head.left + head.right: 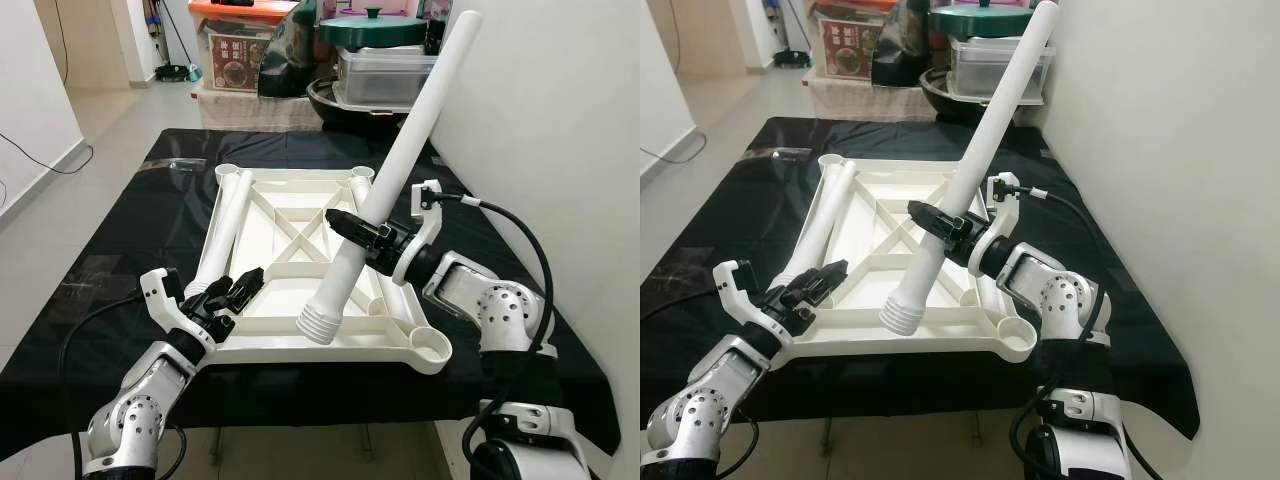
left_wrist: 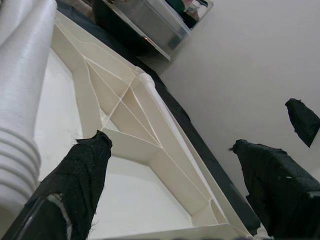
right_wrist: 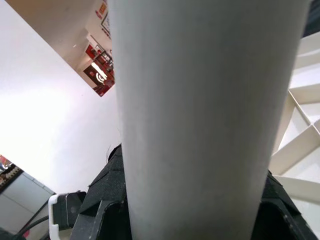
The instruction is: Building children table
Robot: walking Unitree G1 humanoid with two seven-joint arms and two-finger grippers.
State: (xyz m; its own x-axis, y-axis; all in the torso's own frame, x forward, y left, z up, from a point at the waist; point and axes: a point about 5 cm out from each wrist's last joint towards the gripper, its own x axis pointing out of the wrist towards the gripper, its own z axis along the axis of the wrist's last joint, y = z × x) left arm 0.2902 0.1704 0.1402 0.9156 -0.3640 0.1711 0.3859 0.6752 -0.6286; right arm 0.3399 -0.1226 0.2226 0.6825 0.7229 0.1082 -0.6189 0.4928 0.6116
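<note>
A white ribbed tabletop [image 1: 330, 350] lies upside down on a black-covered table. One white leg [image 1: 225, 225] rests along its left side. My right gripper [image 1: 360, 232] is shut on a second white leg [image 1: 410, 130], seen close up as leg [image 3: 200, 100]. It is held tilted, with its threaded end [image 1: 318, 325] low over the front middle of the tabletop. An empty corner socket [image 1: 432, 345] sits at the front right. My left gripper [image 1: 238, 288] stands open at the front left corner, beside the lying leg's threaded end [image 2: 20, 150], holding nothing.
The black cloth [image 1: 130, 230] covers the work table. Behind it stand a storage box [image 1: 235, 50], a clear lidded bin [image 1: 385, 75] and a green pot lid [image 1: 372, 28]. A white wall [image 1: 560, 120] runs close on the right. Open floor [image 1: 40, 200] lies to the left.
</note>
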